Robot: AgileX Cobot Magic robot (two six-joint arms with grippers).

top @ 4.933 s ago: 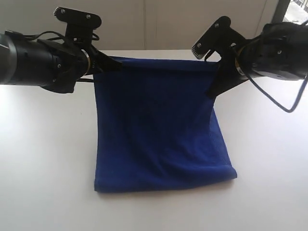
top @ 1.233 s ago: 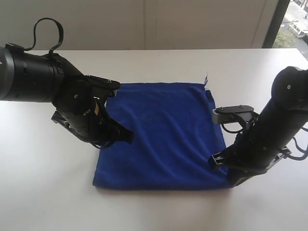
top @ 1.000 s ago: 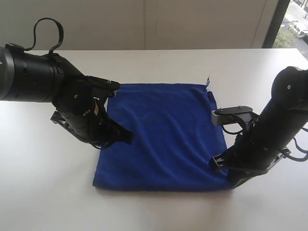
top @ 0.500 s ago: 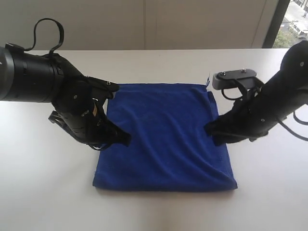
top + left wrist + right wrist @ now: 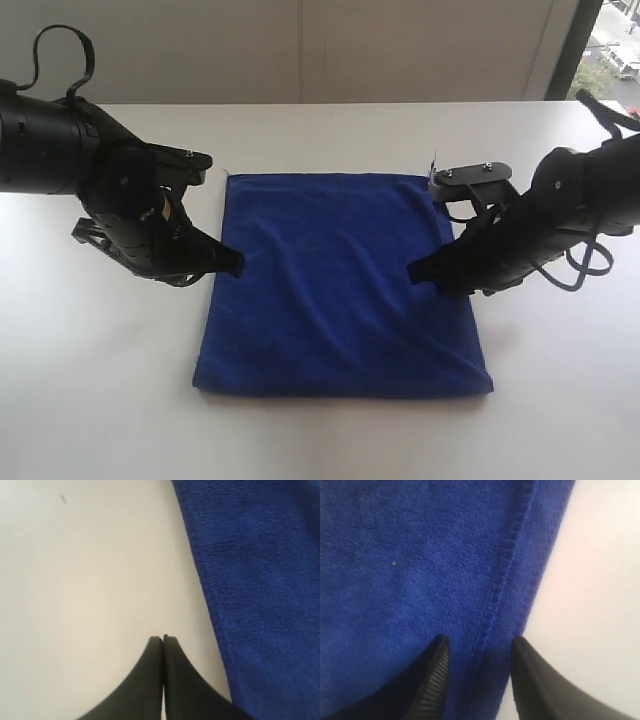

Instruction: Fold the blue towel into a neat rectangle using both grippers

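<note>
Exterior view: blue towel (image 5: 340, 290), flat on the white table (image 5: 320, 440), between the two grippers. Left gripper (image 5: 228, 262) just beside one side edge; right gripper (image 5: 420, 272) over the opposite edge.

Left wrist view: left gripper (image 5: 162, 639), fingers pressed together, empty, over bare table; towel (image 5: 260, 580) just beside the tips.

Right wrist view: right gripper (image 5: 477, 652), fingers parted, holding nothing; stitched hem (image 5: 505, 575) of the towel runs between them.

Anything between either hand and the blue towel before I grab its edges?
Nothing visible. The left hand is shut, over bare table just beside the blue towel, at its left edge. The right hand is open directly over the towel's stitched right edge.
</note>
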